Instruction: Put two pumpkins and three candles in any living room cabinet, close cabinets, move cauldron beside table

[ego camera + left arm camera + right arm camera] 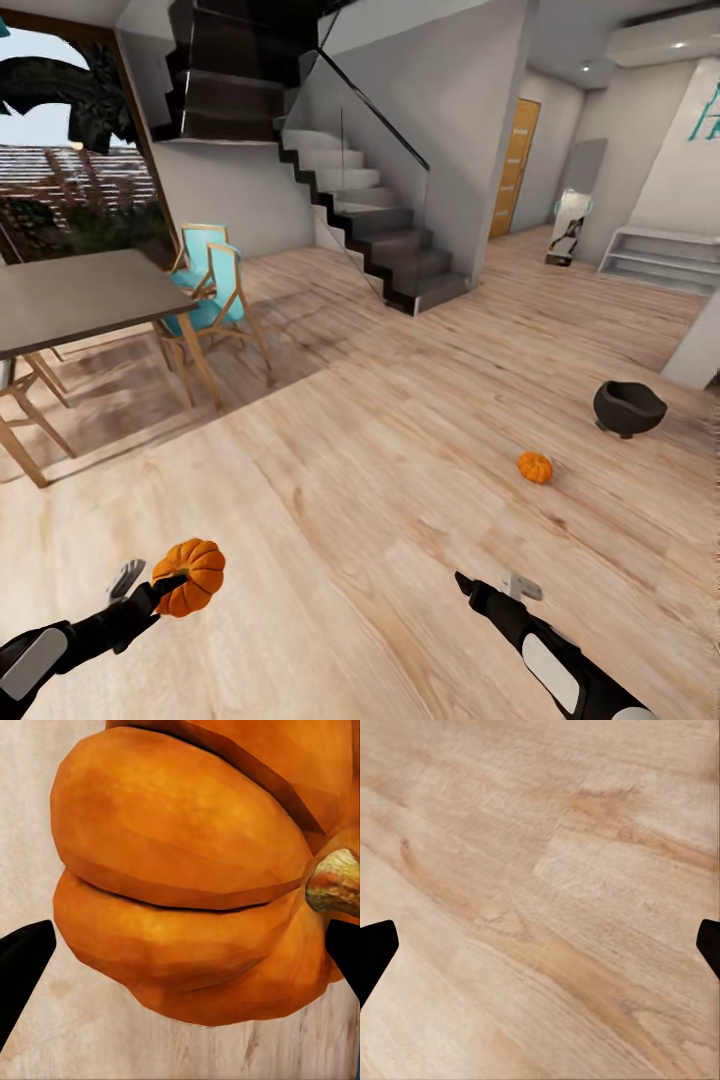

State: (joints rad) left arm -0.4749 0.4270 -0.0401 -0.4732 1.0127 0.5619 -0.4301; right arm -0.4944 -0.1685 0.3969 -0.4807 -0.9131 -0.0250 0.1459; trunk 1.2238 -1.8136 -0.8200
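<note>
You have pale wood floor (400,480); on it, a pumpkin (535,467) at two o'clock, the cauldron (629,407) just beyond.

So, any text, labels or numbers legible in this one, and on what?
Teal lettering on the white wall at far right: cut off by the picture's edge, only a fragment shows, not readable.
Held pumpkin, floor pumpkin, cauldron, grey table: no markings.
Nothing else legible; both wrist views carry no text.
</note>
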